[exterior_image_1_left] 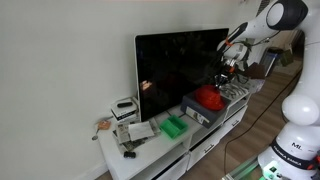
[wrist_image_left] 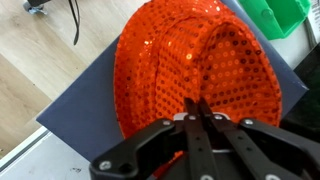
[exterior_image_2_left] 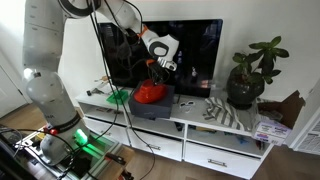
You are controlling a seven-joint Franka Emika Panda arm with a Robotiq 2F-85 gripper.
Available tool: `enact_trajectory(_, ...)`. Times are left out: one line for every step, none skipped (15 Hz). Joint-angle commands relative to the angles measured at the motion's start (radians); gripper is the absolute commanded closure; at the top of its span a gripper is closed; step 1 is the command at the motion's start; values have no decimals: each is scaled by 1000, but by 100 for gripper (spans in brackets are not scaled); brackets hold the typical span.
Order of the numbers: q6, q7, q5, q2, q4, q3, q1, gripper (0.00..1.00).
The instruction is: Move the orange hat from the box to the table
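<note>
The sequinned orange hat (wrist_image_left: 190,60) looks light and floppy, so pinch its crown. The pincer (wrist_image_left: 197,108) sits clenched at that crown.

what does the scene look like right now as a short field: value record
hat: orange hat, sequined, resting on the box
box: dark, flat, on the table
table: long white cabinet with drawer fronts
fingers: fingers shut together, tips at the hat's crown; whether they pinch fabric is unclear
tv: tv with a dark screen, behind the box
tray: green tray beside the box
plant: potted plant on the table
status: hat not yet on the table
</note>
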Motion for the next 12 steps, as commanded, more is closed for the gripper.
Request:
enact_trajectory(-58,4,-7,-24,14,-1,-22,99)
enact_trajectory(-78,5,-10,-36,17,-9,-28,99)
enact_trajectory(-96,8,-9,-43,25,-17,-37,99)
enact_trajectory(-116,14,1,-47,40,-29,-51,99)
enact_trajectory(-138,20,11,-46,63,-41,-68,99)
enact_trajectory(-167,27,21,-42,90,-52,-86,99)
enact_trajectory(-201,34,36,-30,131,-64,-111,99)
enact_trajectory(-226,44,48,-17,169,-77,-135,99)
enact_trajectory(-257,56,59,1,213,-87,-158,99)
enact_trajectory(-281,66,76,18,254,-96,-182,99)
enact_trajectory(-297,80,92,37,294,-103,-204,99)
enact_trajectory(-314,93,116,55,333,-108,-228,99)
